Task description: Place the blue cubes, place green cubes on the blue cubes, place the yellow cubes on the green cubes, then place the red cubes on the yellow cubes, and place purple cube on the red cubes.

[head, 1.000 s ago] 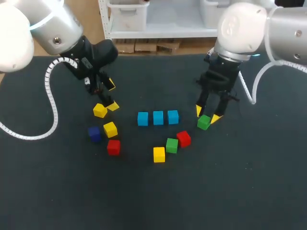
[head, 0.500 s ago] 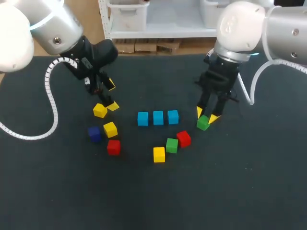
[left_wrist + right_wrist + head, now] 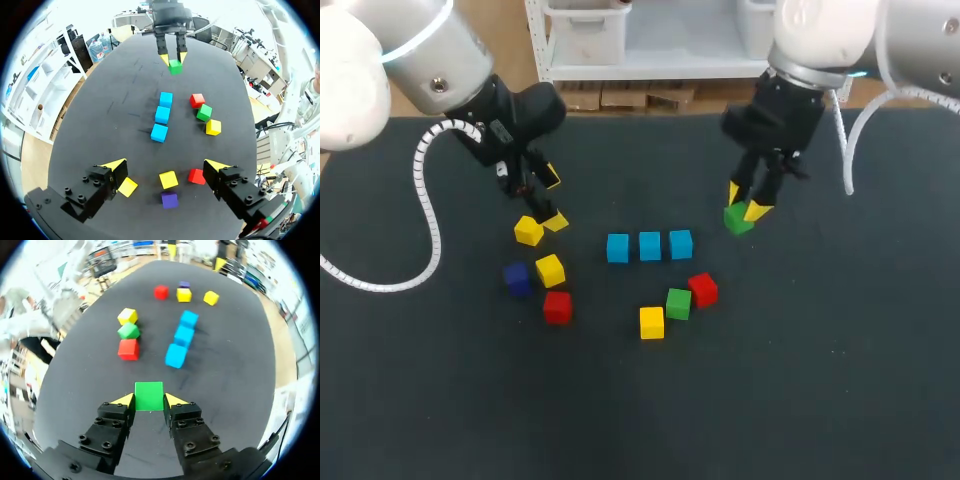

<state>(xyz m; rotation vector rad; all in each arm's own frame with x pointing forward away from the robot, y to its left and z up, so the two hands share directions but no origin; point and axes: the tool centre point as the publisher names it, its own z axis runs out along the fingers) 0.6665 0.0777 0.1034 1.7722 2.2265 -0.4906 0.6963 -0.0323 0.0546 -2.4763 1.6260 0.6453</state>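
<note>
Covering the workspace: dark table, as I see it from overhead.
Right gripper: clenched on a green cube, one yellow tip against each side.
Green cube: plain bright green, square-faced; near the right end of the blue cube row.
Left gripper: released, fingers wide apart; yellow cube beside one tip.

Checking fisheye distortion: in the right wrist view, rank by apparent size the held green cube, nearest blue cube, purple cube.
Largest: held green cube.
Then nearest blue cube.
Smallest: purple cube, partly hidden.
Camera nearness likely explains it.
</note>
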